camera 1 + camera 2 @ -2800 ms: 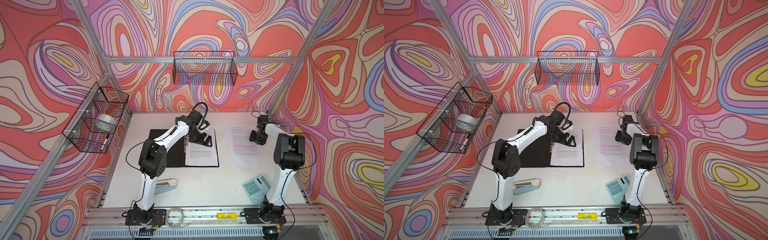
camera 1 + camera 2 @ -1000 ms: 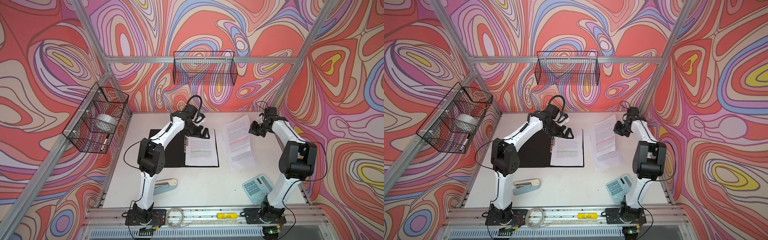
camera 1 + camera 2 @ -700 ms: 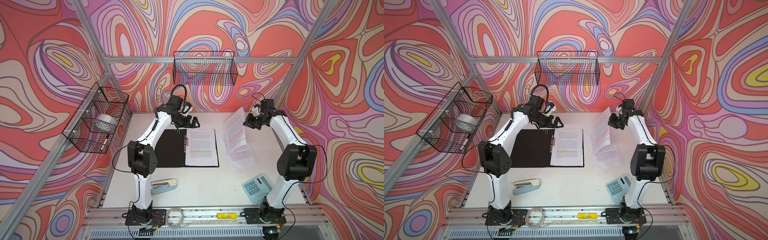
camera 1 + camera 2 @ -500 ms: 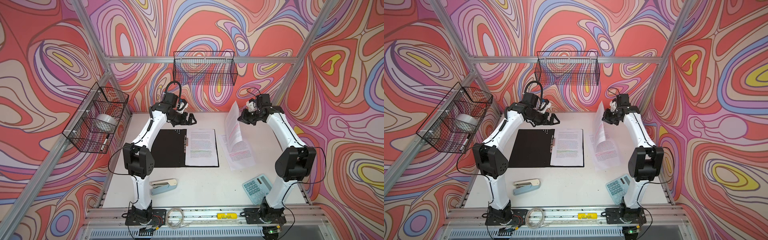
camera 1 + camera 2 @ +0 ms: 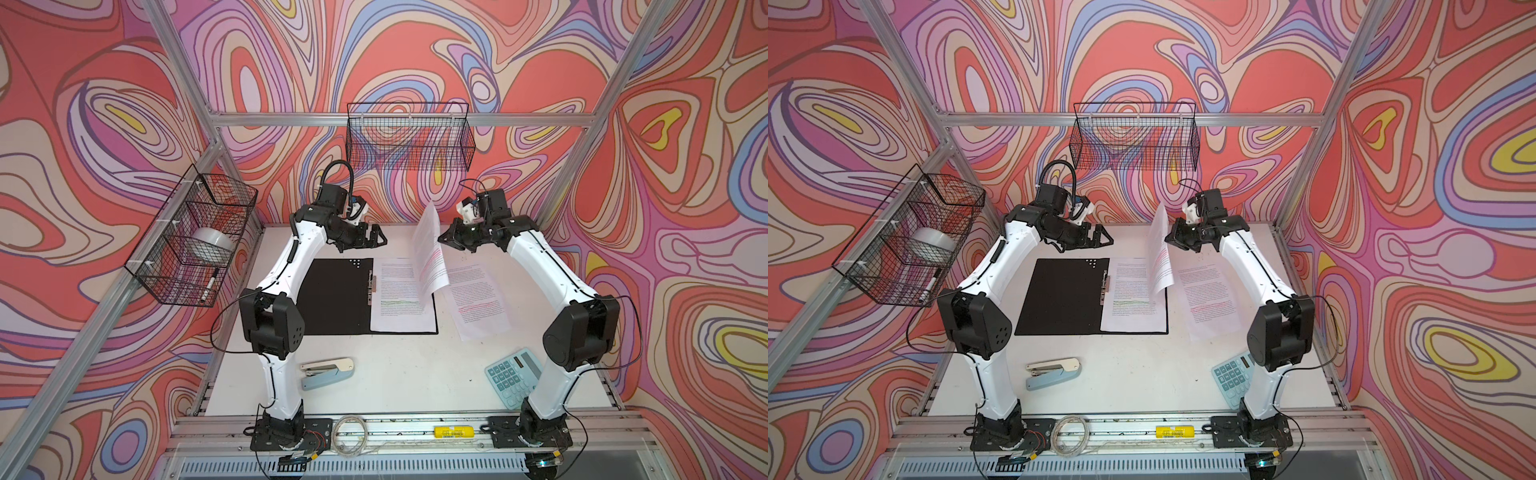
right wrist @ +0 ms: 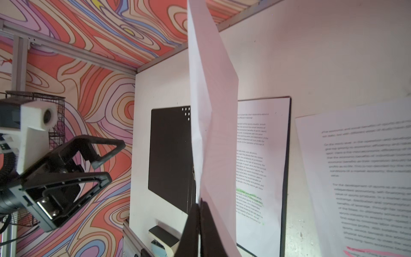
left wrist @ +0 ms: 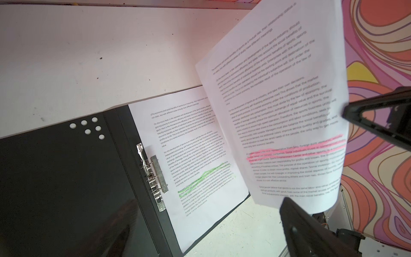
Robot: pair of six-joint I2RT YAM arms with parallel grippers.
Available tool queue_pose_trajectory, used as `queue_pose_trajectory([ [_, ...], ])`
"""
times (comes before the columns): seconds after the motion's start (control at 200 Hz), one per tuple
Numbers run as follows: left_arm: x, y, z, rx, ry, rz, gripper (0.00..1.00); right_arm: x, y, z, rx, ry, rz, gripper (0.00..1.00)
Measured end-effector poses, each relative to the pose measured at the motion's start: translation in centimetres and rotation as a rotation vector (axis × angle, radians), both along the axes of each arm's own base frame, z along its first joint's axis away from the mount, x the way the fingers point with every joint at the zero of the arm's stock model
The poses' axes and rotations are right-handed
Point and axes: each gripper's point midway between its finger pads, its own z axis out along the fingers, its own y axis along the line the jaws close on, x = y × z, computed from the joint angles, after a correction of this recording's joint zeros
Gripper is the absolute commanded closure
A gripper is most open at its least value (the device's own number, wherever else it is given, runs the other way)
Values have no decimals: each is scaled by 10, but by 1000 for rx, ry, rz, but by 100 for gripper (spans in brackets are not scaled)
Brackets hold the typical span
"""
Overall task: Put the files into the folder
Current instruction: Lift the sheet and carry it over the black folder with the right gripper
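holding a sheet [image 5: 428,253] aloft, right gripper [image 5: 443,239] faces left gripper [image 5: 380,240].

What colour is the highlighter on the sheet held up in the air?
Pink. The held sheet shows it best in the left wrist view.

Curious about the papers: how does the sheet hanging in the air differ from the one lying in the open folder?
The lifted sheet hangs nearly upright, pinched by the right gripper; the filed sheet lies flat on the folder. The lifted sheet is bent and curling; the filed sheet is smooth. The lifted sheet carries pink highlighting, the filed sheet green. Both are white pages of small black print.
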Motion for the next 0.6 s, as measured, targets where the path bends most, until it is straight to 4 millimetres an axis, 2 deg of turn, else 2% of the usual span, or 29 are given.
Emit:
queue_pose_trajectory([
  [0.12, -3, 3, 0, 0, 4, 3, 0, -9, 6, -26, 33, 55, -29, 100],
  [0.356, -9, 4, -9, 5, 34, 3, 0, -17, -4, -76, 27, 149, -145, 100],
  [0.451, -12, 6, -15, 7, 50, 4, 0, -21, -3, -88, 15, 172, -171, 100],
  [0.601, -15, 7, -23, 10, 71, 5, 0, -26, 7, -97, -9, 181, -175, 100],
])
